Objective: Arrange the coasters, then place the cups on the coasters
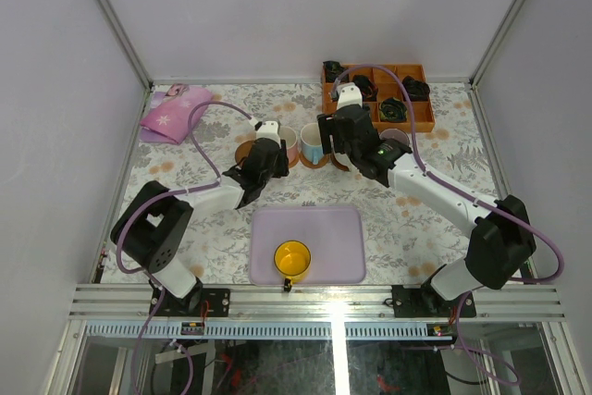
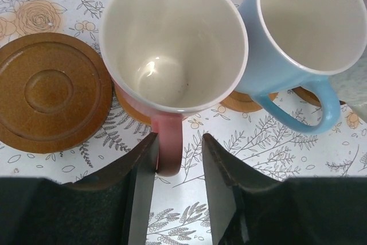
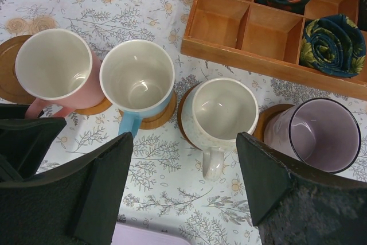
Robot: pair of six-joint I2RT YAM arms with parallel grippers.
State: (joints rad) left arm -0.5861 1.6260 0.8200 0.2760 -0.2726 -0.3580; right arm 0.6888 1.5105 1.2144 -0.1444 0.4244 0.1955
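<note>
Straddling the pink handle (image 2: 168, 148), left tool (image 2: 179, 142) stands parted; bare coaster (image 2: 49, 93) alongside.

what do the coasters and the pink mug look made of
The coasters look like wood, brown with a satin sheen: turned concentric rings show, though it could be imitation. The pink mug seems glazed ceramic: glossy, with light glinting inside.

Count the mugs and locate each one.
5: pink-handled cream mug, light blue mug, white mug, pale purple mug, each on a wooden coaster; yellow mug on the lavender tray.
</note>
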